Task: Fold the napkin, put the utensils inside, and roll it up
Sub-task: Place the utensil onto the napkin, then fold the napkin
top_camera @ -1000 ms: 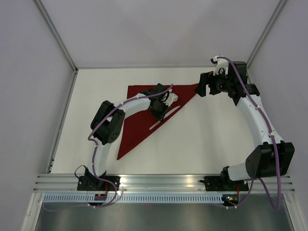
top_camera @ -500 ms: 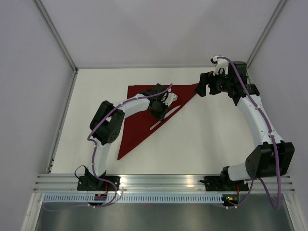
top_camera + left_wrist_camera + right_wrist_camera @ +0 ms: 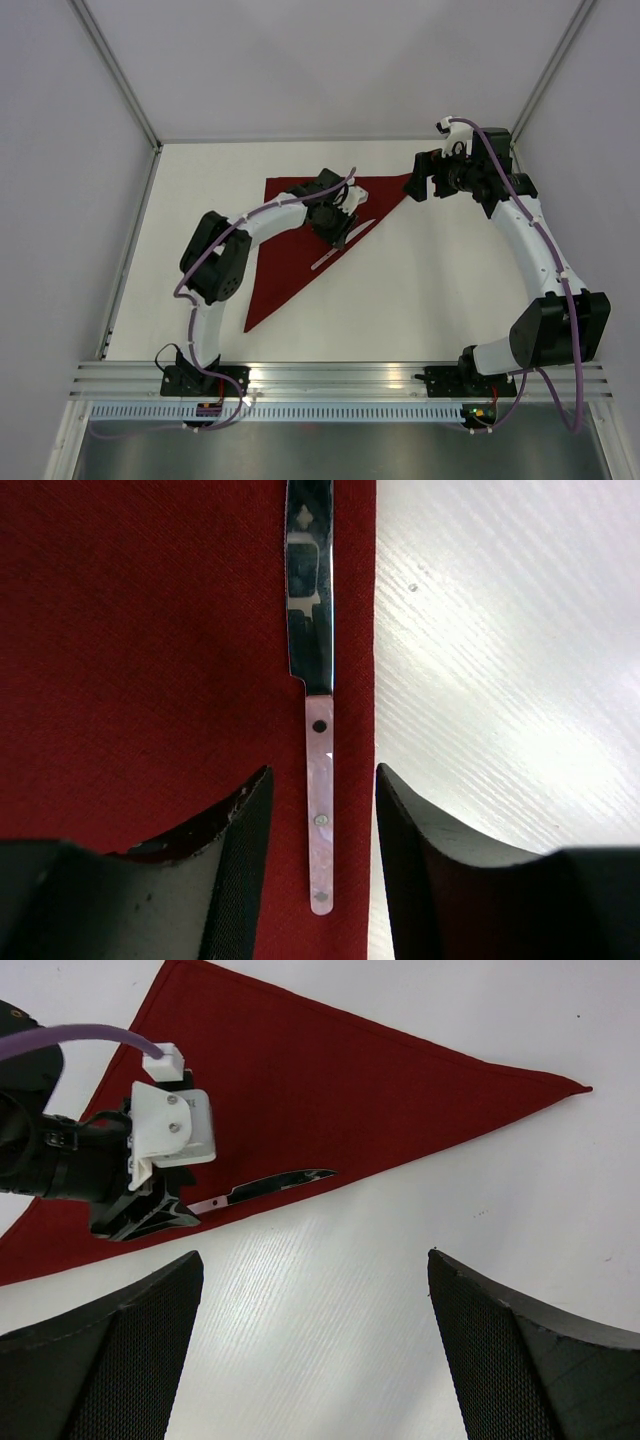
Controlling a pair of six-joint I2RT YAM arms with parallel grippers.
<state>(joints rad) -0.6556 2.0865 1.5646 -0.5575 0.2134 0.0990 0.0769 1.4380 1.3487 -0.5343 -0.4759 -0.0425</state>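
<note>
I'm looking down the left gripper point(image 3: 320, 780) cam and the napkin point(image 3: 150, 630) under it is reading as matt dark red cloth with a fine, even weave and zero shine. The knife point(image 3: 312, 640) lying between the fingers point(image 3: 235, 860) is showing a mirror-polished metal blade and a pearly pink handle, plastic-looking, with small metal rivets. The table point(image 3: 500, 680) off to one side of the fingers is coming across as white and lightly grained like painted wood, with a soft sheen. The fingers themselves are looking matt black, finely textured on the inner faces. Same meshy black pads point(image 3: 110, 1360) are showing on the right gripper point(image 3: 312, 1260), and the bracket point(image 3: 170, 1125) ahead of it is looking like smooth white plastic.
</note>
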